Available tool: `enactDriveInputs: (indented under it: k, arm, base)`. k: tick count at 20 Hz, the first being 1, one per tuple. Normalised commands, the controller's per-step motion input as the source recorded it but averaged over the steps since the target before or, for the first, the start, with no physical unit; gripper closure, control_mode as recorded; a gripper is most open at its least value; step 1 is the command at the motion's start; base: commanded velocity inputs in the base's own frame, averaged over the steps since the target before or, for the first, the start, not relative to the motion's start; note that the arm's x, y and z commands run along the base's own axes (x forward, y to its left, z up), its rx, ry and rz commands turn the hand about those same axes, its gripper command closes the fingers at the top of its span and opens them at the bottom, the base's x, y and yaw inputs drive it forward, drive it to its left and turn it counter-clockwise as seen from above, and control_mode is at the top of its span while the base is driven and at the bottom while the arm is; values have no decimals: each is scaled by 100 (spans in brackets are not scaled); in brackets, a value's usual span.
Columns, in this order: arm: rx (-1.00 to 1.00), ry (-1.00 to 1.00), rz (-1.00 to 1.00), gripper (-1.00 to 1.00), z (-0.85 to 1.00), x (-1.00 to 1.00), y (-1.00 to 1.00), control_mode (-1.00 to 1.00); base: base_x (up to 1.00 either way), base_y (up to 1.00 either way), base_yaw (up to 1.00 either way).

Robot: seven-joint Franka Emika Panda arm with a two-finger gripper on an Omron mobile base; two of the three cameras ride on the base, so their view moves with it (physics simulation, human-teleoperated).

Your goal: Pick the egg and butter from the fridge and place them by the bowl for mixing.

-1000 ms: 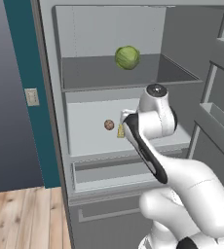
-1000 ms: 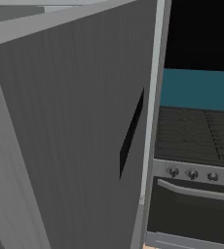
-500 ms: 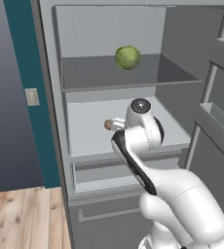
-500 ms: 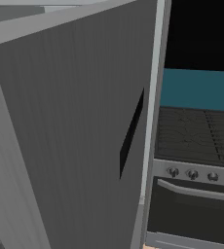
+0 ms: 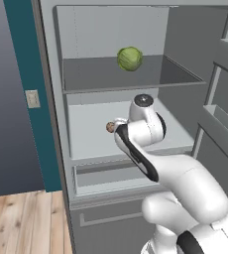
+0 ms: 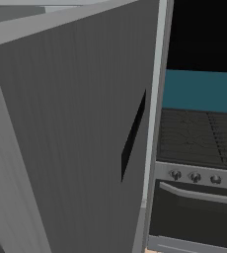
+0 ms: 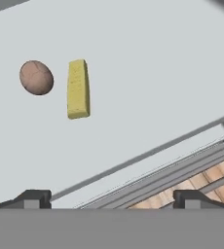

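Egg point(image 7: 36, 77) and butter point(image 7: 78, 89) lie side by side, near but apart, on the middle shelf of the fridge point(image 5: 111, 79). The gripper point(image 7: 111, 198) is above the shelf's front edge, wide open and empty. I think it should move forward, center on one item, then descend straight.

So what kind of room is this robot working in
A kitchen, rendered rather than real. An open fridge holds a cabbage, an egg and a butter block on its shelves, and a stove with knobs stands beside it.
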Motion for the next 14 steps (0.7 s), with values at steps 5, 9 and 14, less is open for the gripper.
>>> enactDriveInputs:
  k: [5, 9, 14]
  arm:
    - [-1, 1, 16, -100, -9, 2, -16, -100]
    - [-4, 0, 6, -100, -14, 5, 0, -100]
    - [-2, 0, 3, -100, -8, 28, 0, -100]
  base:
    - [0, 0, 0]
    - [0, 0, 0]
    - [0, 0, 0]
